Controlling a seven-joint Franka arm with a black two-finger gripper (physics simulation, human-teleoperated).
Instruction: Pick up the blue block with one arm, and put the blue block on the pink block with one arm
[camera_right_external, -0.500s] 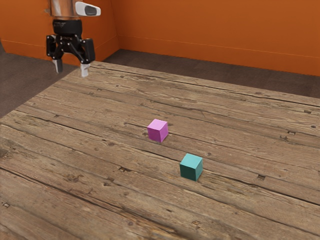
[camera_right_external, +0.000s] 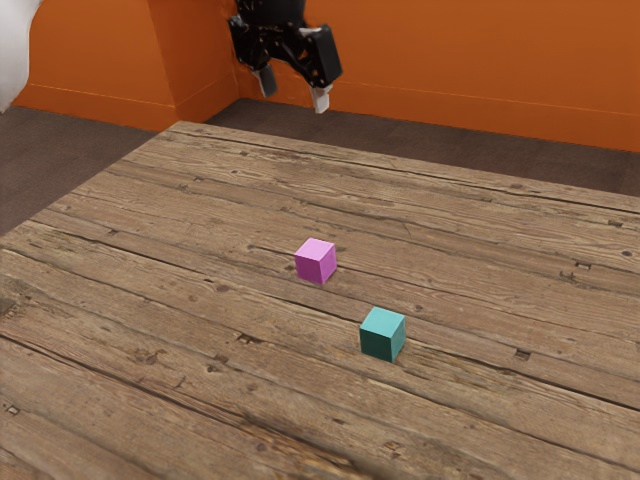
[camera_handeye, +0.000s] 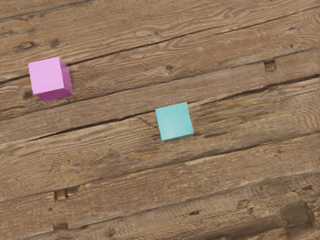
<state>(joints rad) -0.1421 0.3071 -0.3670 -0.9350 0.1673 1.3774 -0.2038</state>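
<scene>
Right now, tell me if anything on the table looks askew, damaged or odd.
Nothing stands out. The blue block and the pink block sit flat on the wooden table, apart and intact. The open hand hangs high, empty.

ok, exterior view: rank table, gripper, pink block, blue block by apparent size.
1. table
2. gripper, open, up by the far wall
3. blue block and pink block: near alike. Blue looks slightly bigger, but it sits nearer the camera, so I won't rank them.
</scene>
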